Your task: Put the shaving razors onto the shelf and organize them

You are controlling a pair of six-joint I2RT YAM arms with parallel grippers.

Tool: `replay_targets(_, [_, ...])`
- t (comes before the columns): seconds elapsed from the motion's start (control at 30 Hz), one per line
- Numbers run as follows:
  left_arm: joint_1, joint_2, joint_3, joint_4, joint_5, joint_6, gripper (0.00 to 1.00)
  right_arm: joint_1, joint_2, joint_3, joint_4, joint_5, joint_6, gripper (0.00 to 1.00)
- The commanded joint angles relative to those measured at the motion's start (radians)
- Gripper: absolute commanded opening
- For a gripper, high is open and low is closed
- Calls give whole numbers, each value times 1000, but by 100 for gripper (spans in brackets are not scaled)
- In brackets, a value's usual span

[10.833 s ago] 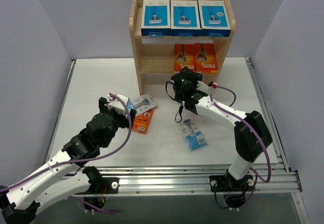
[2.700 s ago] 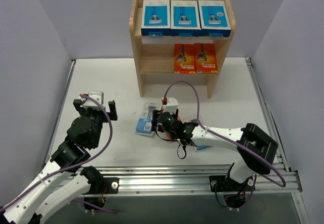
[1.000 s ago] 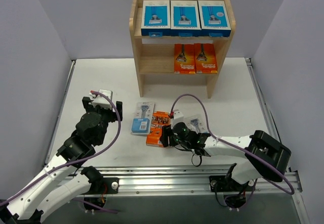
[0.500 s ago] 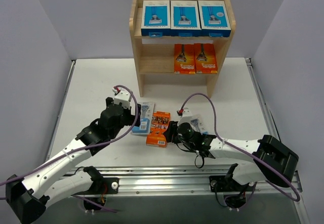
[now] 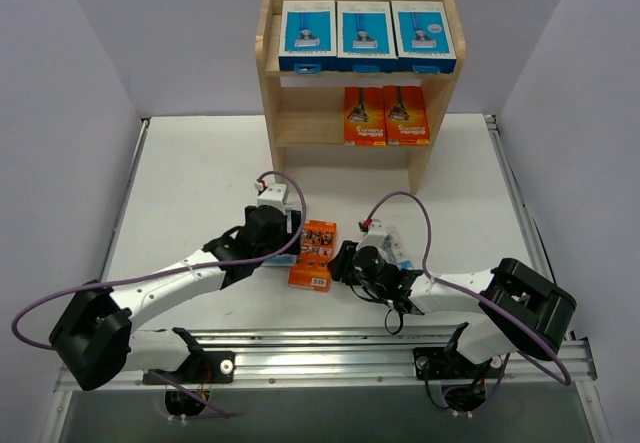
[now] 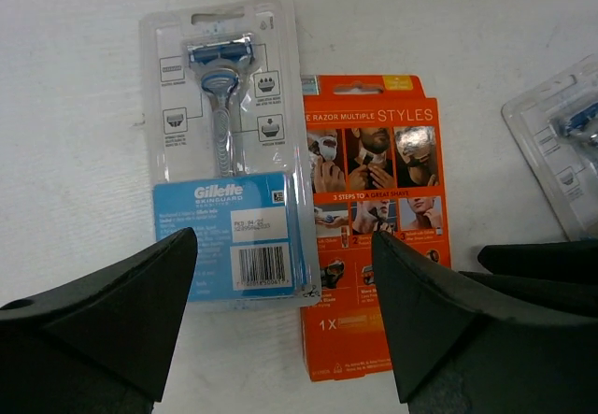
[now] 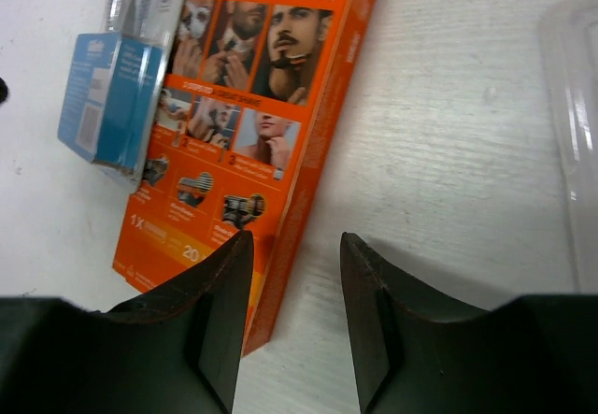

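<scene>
An orange razor box (image 5: 314, 255) lies flat on the table, also in the left wrist view (image 6: 378, 236) and the right wrist view (image 7: 238, 124). A blister card with a blue label (image 6: 229, 199) lies touching its left side. My left gripper (image 5: 276, 227) hovers open over both packs (image 6: 283, 241). My right gripper (image 5: 346, 261) is open at the box's right edge (image 7: 295, 241), one finger above the box, one over bare table. The wooden shelf (image 5: 273, 103) holds three blue boxes (image 5: 362, 33) on top and two orange boxes (image 5: 386, 115) on the middle tier.
A second clear blister card (image 6: 561, 143) lies right of the orange box, by my right arm, and shows in the right wrist view (image 7: 575, 106). The shelf's lowest tier shows no packs. Grey walls enclose the table, with a metal rail along the near edge.
My left arm has swung in from the left and now hangs over the blister card and orange box. My right gripper has come down and toward the table's near edge, to the box's right edge.
</scene>
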Motion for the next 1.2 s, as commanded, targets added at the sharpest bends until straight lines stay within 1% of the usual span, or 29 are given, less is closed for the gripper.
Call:
replay_targets(0.0, [-23, 76, 1, 104, -38, -3, 84, -32, -23, -43, 78, -13, 35, 38])
replay_targets(0.07, [-27, 128, 10, 106, -66, 5, 83, -44, -20, -48, 85, -24, 32, 38])
replay_targets(0.1, [-29, 145, 13, 139, -76, 18, 83, -47, -18, -48, 87, -30, 26, 38])
replay_targets(0.27, [-29, 231, 45, 124, -181, 41, 82, -58, 8, -55, 125, -53, 27, 38])
replay_targets(0.3, [-27, 242, 49, 91, -191, 46, 82, -57, 10, -54, 128, -56, 27, 38])
replay_targets(0.47, [-3, 305, 61, 66, -215, 20, 82, -61, 32, -52, 147, -67, 24, 38])
replay_targets(0.6, [45, 323, 43, 70, -190, -21, 82, -64, 40, -48, 148, -75, 19, 38])
replay_targets(0.7, [77, 312, 27, 66, -192, -26, 82, -67, 36, -48, 147, -78, 21, 38])
replay_targets(0.83, [88, 288, 33, 47, -218, -9, 82, -70, 33, -46, 142, -76, 21, 38])
replay_targets(0.93, [86, 253, 36, 61, -198, 0, 82, -72, 34, -46, 148, -78, 30, 38])
replay_targets(1.03, [79, 231, 16, 106, -120, 12, 81, -73, 31, -49, 160, -82, 45, 38])
replay_targets(1.07, [66, 221, 12, 144, -89, 12, 81, -73, 33, -49, 164, -85, 48, 38])
replay_targets(1.17, [22, 214, 7, 169, -67, 12, 80, -73, 34, -48, 179, -93, 62, 38])
